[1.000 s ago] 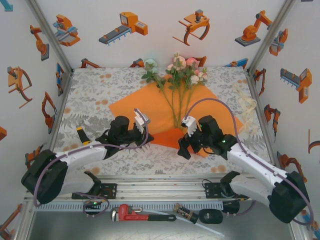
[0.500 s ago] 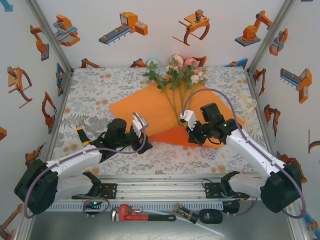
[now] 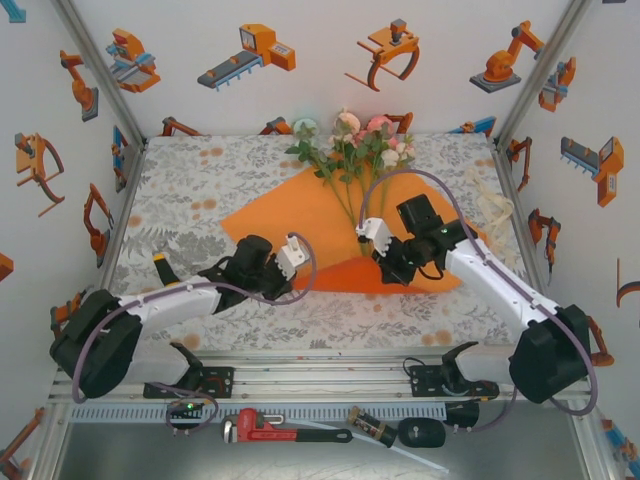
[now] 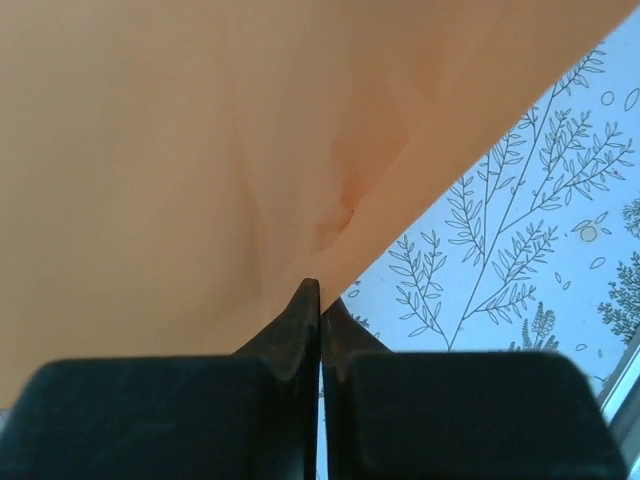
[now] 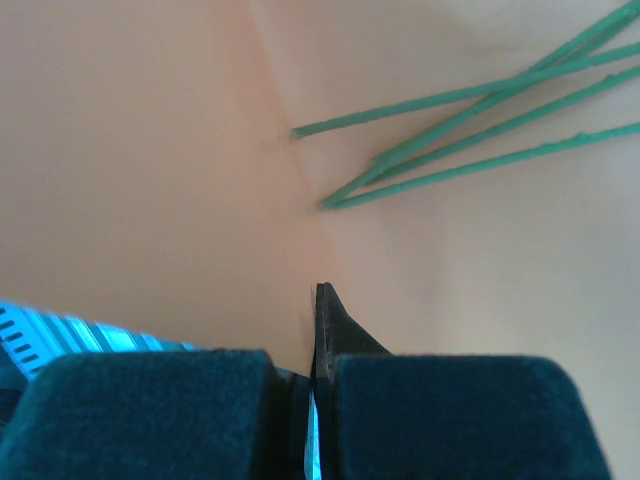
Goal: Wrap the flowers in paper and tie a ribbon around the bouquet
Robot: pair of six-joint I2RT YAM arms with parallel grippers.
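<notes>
- Centrally, the paper (image 3: pixel 290 215) lies diamond-wise, near corner folded.
- The flowers (image 3: pixel 355 150): blooms far, stems pointing nearward, ending just beyond the right gripper (image 5: pixel 318 295).
- That right gripper: closed, seemingly on the paper's fold.
- The left gripper (image 4: pixel 320 290): pinching the paper's near edge.

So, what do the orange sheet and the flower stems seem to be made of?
The orange sheet looks like thin matte paper: it shows soft creases and no shine. The flower stems look like smooth plastic, perhaps over wire: even green, straight, blunt cut ends.
</notes>
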